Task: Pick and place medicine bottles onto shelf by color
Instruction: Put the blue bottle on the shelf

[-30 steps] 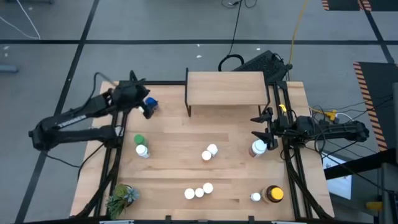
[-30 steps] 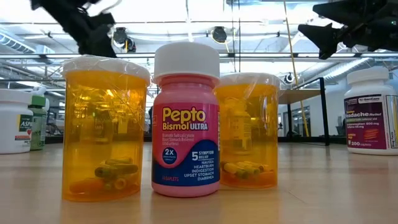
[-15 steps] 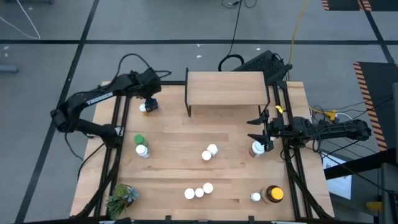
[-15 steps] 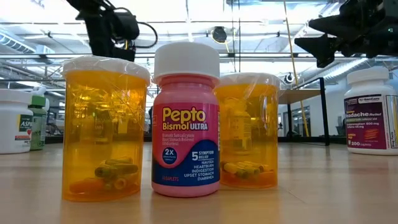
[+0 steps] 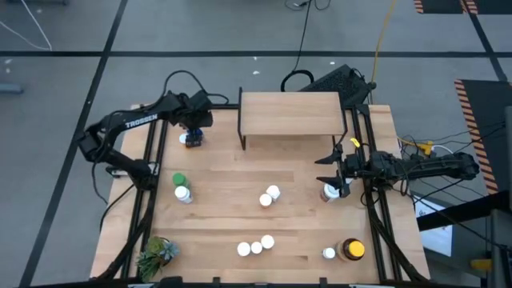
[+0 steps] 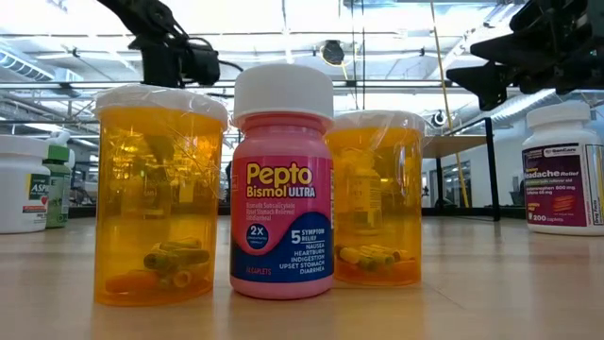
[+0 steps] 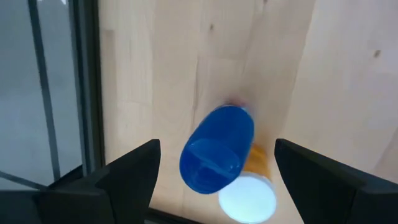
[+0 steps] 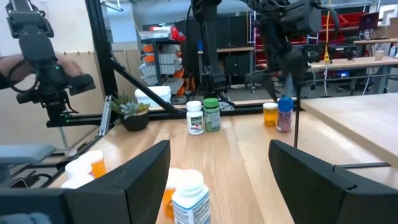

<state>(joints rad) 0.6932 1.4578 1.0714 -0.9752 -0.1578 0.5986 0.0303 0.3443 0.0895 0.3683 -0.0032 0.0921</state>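
Two hands are each poised over a bottle, both with fingers spread and gripping nothing. Just beside the left end of the shelf [image 5: 290, 113], the left hand [image 5: 192, 132] hangs straight above a blue-capped bottle [image 7: 217, 148] that stands upright next to an orange, white-capped one [image 7: 249, 190]; its fingers straddle the blue cap, so a straight drop looks enough. Off the shelf's right front leg, the right hand [image 5: 334, 186] points level, high above a white bottle [image 8: 190, 197] standing upright below its fingers.
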